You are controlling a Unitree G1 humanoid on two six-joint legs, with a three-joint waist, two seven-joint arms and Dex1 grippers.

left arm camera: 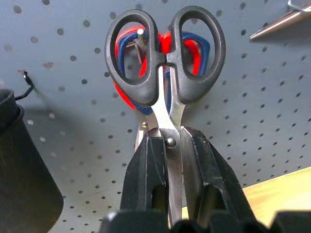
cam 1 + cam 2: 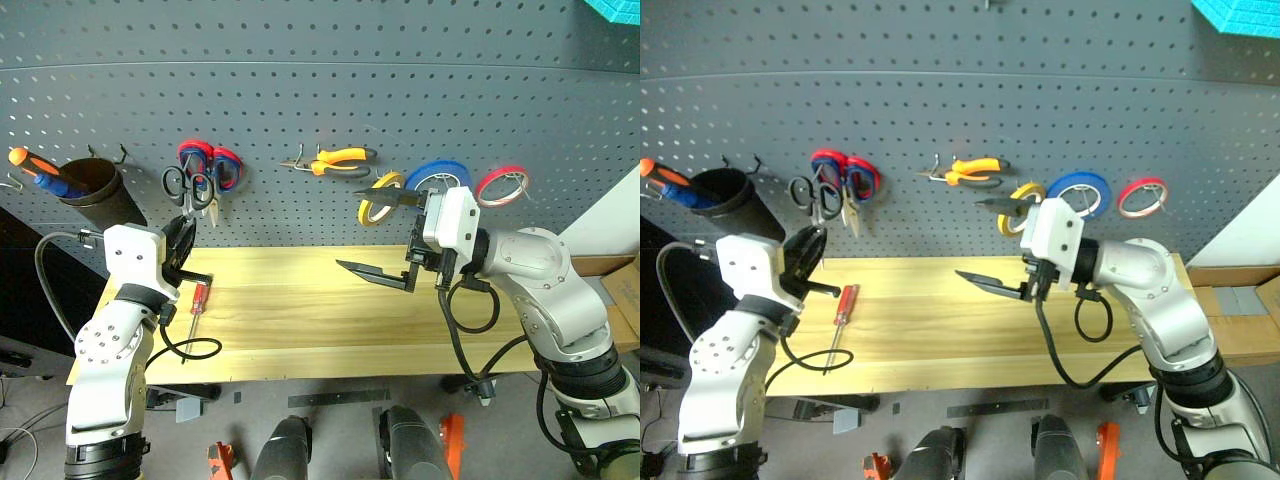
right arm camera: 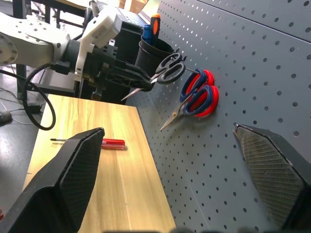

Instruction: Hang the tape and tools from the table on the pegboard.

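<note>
Dark grey pegboard point(image 2: 330, 70) fills the wall behind a long light-wood table point(image 2: 330, 320). Near the board's left edge, the left gripper point(image 1: 167, 145) is clamped on the blades of the small black-handled scissors point(image 1: 165, 63), holding them handles-up in front of the red-and-blue scissors point(image 3: 197, 94) that hang on a hook; whether a black loop is over a hook yet cannot be told. The right gripper point(image 2: 385, 235) hangs above the table's middle with its fingers spread wide and nothing between them.

The black scissors look light and stiff, with smooth metal blades that could slip, so the pinch at the pivot, where it sits now, seems the safest hold, leaving both loops free. The red-handled screwdriver point(image 2: 197, 302) lies alone near the table's left end; it should be light, rigid and prone to rolling, best taken across the handle.

Count on the board: two pairs of scissors, one pair of orange-handled pliers point(image 2: 335, 160), and three rings, yellow tape point(image 2: 378, 200), blue ring point(image 2: 440, 178) and red ring point(image 2: 502, 185), toward the right edge. One black cup point(image 2: 95, 190) at the left edge holds two tools, one with an orange-and-black handle and one with a blue handle point(image 2: 40, 172). One tool lies on the table.
</note>
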